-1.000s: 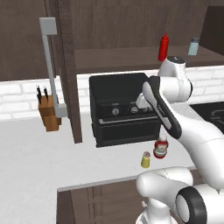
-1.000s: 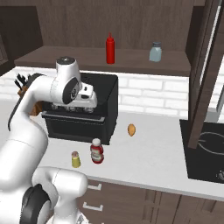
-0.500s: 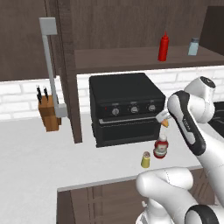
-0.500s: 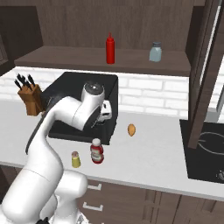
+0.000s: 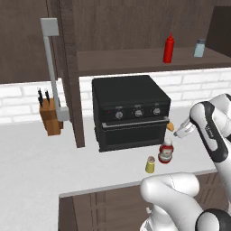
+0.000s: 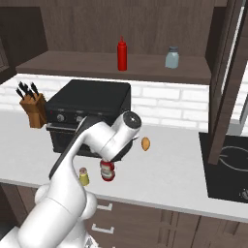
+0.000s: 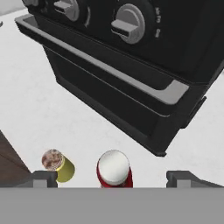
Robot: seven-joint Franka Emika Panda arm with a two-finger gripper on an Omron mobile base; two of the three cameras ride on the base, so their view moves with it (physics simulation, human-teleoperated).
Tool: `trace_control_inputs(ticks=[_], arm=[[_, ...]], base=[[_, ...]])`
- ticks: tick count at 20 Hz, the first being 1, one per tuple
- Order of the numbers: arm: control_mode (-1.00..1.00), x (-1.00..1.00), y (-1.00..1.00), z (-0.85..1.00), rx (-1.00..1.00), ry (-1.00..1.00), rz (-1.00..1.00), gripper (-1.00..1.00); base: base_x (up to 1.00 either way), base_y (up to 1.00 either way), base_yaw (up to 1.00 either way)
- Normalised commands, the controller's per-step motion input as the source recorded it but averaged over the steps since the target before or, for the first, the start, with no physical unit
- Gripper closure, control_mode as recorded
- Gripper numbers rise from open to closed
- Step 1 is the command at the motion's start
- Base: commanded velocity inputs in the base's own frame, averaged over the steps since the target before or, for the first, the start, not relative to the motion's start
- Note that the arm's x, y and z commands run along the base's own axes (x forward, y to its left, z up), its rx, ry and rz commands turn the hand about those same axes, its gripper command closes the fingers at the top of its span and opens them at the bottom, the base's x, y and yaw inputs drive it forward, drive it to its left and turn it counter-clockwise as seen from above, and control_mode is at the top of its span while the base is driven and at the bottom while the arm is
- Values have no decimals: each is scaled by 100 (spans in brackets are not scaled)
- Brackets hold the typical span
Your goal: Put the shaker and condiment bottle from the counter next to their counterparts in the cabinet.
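The condiment bottle (image 5: 166, 151) (image 6: 107, 170), squat and red with a white cap, stands on the counter (image 5: 45, 158) in front of the oven. The small yellow shaker (image 5: 150, 164) (image 6: 84, 176) stands just beside it. My gripper (image 5: 177, 134) hangs close above the bottle, pointing down at it. In the hand view my gripper (image 7: 113, 179) is open, one fingertip on each side of the bottle's cap (image 7: 113, 165), with the shaker (image 7: 59, 164) near the left fingertip (image 7: 43, 177). On the cabinet shelf (image 5: 126, 61) stand the slim red squeeze bottle (image 5: 168, 48) (image 6: 121, 53) and the pale blue shaker (image 5: 199, 48) (image 6: 171, 57).
A black toaster oven (image 5: 128, 110) stands right behind the bottle and shaker. A knife block (image 5: 48, 115) is at the left, behind the open cabinet door's grey bar handle (image 5: 49, 72). A small orange thing (image 6: 145, 143) lies beside the oven, and a dark cooktop (image 6: 227, 164) lies at the right.
The arm has swung down from about the height of the oven's top to just above the condiment bottle. The jaws have widened a little. The bottle and shaker have not moved.
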Motion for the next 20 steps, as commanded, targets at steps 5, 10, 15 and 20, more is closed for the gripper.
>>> trace_control_inputs(ticks=[5,10,15,20], arm=[[-100,-9,-17,-22,3,-7,5,-100],[-100,-24,-13,-55,1,-11,17,-100],[-100,-13,0,-33,5,-10,19,-100],[-100,-6,0,-21,6,-2,15,-100]], base=[[0,0,0],[0,0,0],[0,0,0],[0,0,0]])
